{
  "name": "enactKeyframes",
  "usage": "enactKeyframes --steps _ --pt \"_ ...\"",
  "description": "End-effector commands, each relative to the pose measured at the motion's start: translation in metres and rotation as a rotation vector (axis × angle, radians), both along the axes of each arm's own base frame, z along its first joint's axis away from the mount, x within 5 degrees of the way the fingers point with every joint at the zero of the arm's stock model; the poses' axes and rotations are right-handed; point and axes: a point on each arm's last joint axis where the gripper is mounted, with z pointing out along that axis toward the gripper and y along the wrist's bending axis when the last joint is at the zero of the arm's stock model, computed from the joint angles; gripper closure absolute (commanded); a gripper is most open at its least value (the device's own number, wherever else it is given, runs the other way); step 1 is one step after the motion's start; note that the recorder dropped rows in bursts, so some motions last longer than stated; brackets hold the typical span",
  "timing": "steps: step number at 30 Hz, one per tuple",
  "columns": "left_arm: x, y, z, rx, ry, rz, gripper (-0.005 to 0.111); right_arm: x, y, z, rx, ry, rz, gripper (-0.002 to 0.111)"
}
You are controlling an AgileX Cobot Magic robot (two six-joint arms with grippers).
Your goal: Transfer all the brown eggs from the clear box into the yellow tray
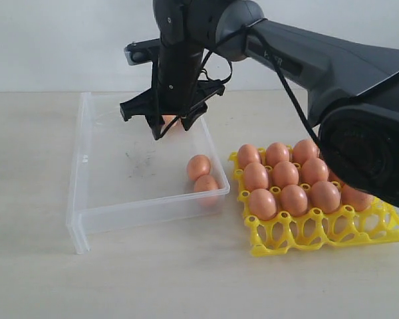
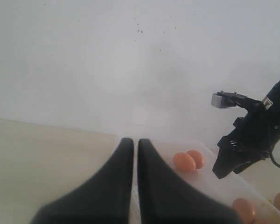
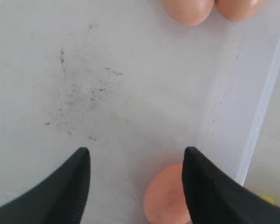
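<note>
The clear box (image 1: 106, 199) holds four brown eggs: two (image 1: 199, 166) (image 1: 207, 184) touch at its near right corner and two lie by the far right wall. My right gripper (image 1: 171, 131) hangs open well above the box floor. In the right wrist view the open gripper (image 3: 136, 151) has one of the near eggs between its fingers, close to one of them and partly hidden by it. The yellow tray (image 1: 299, 238) holds several eggs (image 1: 285, 174). My left gripper (image 2: 132, 142) is shut on nothing, away from the box.
The box floor carries dark scuffs (image 3: 79, 93). Its right wall (image 3: 266, 107) runs close beside the right gripper. The right arm (image 1: 332, 60) stretches over the tray. The left wrist view shows the two far eggs (image 2: 184, 162) and the right gripper (image 2: 242, 149).
</note>
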Motion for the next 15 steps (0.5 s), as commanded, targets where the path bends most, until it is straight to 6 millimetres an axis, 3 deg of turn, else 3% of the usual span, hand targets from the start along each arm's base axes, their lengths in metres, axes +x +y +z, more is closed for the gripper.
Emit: enactKeyframes --steps 1,7,15 --pt "0.000 0.000 0.003 -0.020 -0.019 0.000 0.103 -0.001 -0.007 -0.009 -0.049 0.016 -0.059 0.057" --pt "-0.001 -0.001 0.003 -0.020 -0.019 -0.017 0.103 -0.005 -0.014 -0.031 -0.099 0.072 -0.163 0.057" --pt "-0.001 -0.001 0.003 -0.020 -0.019 -0.032 0.103 -0.007 -0.021 -0.047 -0.130 0.101 -0.322 0.057"
